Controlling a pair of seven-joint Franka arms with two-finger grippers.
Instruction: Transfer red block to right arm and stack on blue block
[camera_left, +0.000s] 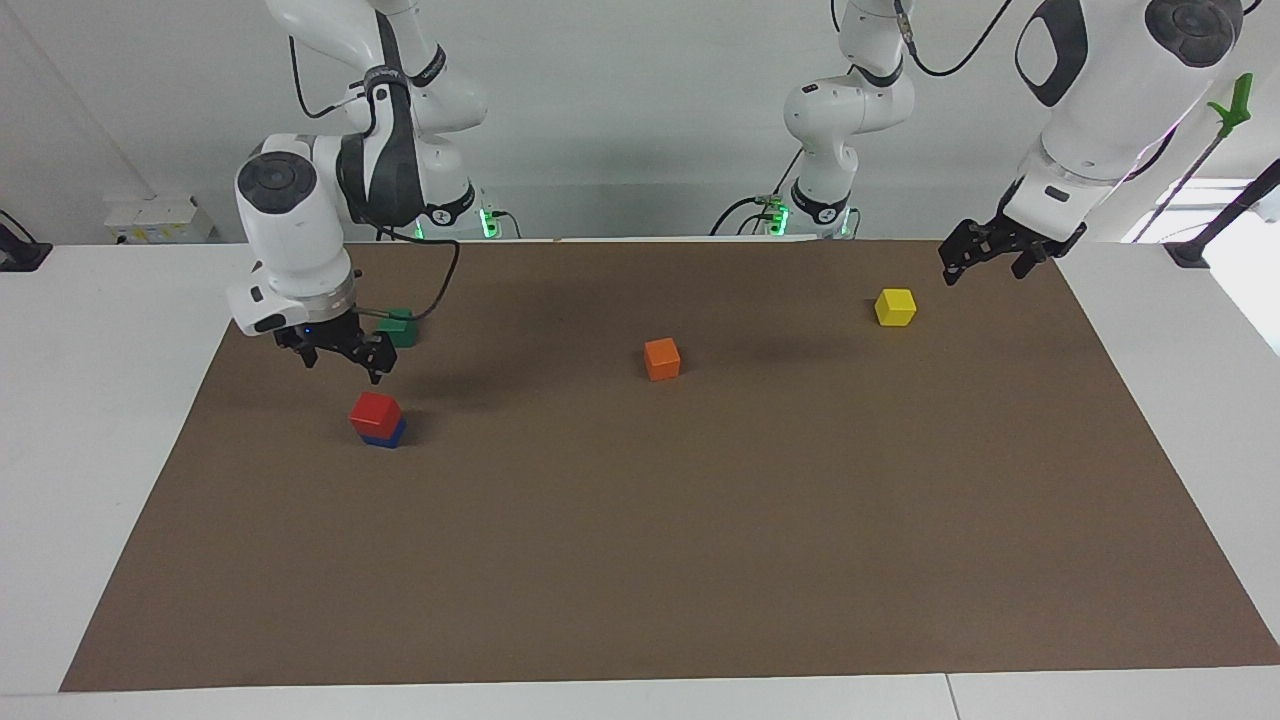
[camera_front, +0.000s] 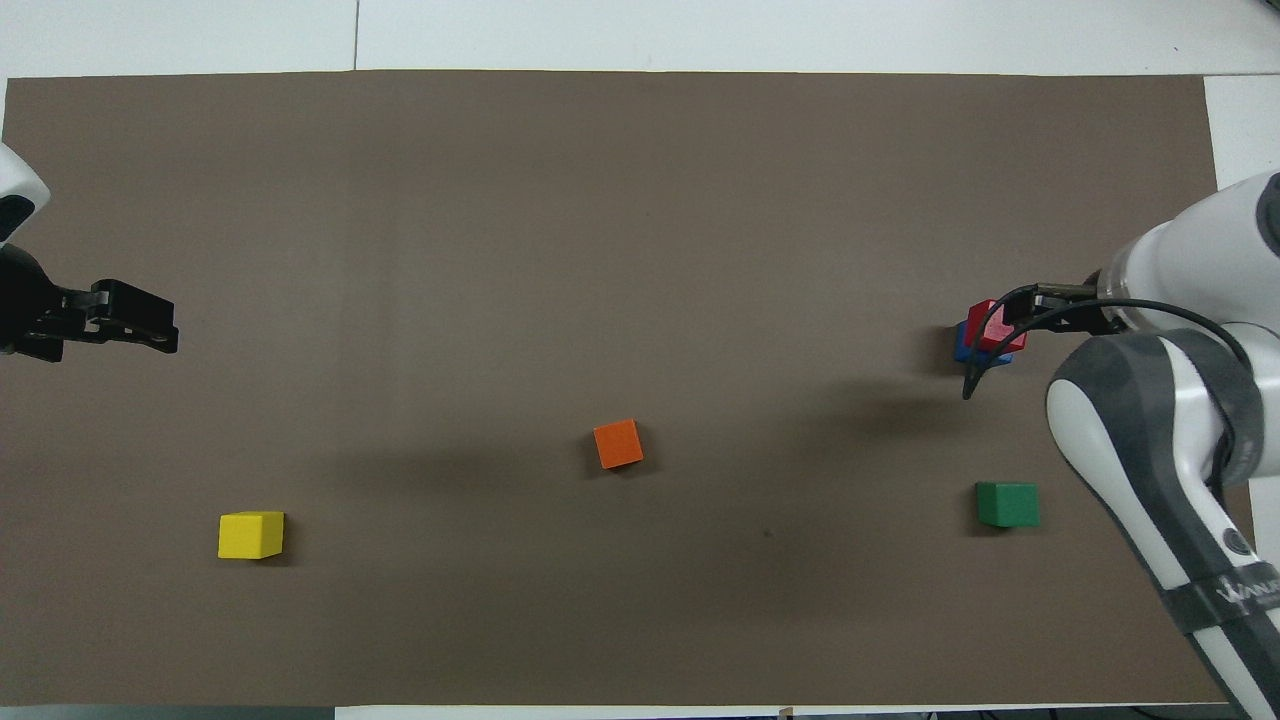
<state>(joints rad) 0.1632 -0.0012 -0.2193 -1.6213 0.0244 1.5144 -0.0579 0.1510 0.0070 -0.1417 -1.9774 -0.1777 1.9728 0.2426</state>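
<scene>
The red block (camera_left: 376, 410) sits on top of the blue block (camera_left: 385, 437) on the brown mat, toward the right arm's end of the table. The stack also shows in the overhead view, red block (camera_front: 986, 326) over blue block (camera_front: 963, 349). My right gripper (camera_left: 342, 358) is open and empty, raised just above the stack and clear of it; in the overhead view it (camera_front: 1030, 308) partly covers the red block. My left gripper (camera_left: 985, 268) is open and empty, raised over the mat's edge at the left arm's end, where it (camera_front: 150, 320) waits.
An orange block (camera_left: 662, 359) lies mid-mat. A yellow block (camera_left: 895, 307) lies near the left gripper. A green block (camera_left: 402, 328) lies nearer to the robots than the stack, close under the right arm's wrist. The brown mat (camera_left: 700, 560) covers the table.
</scene>
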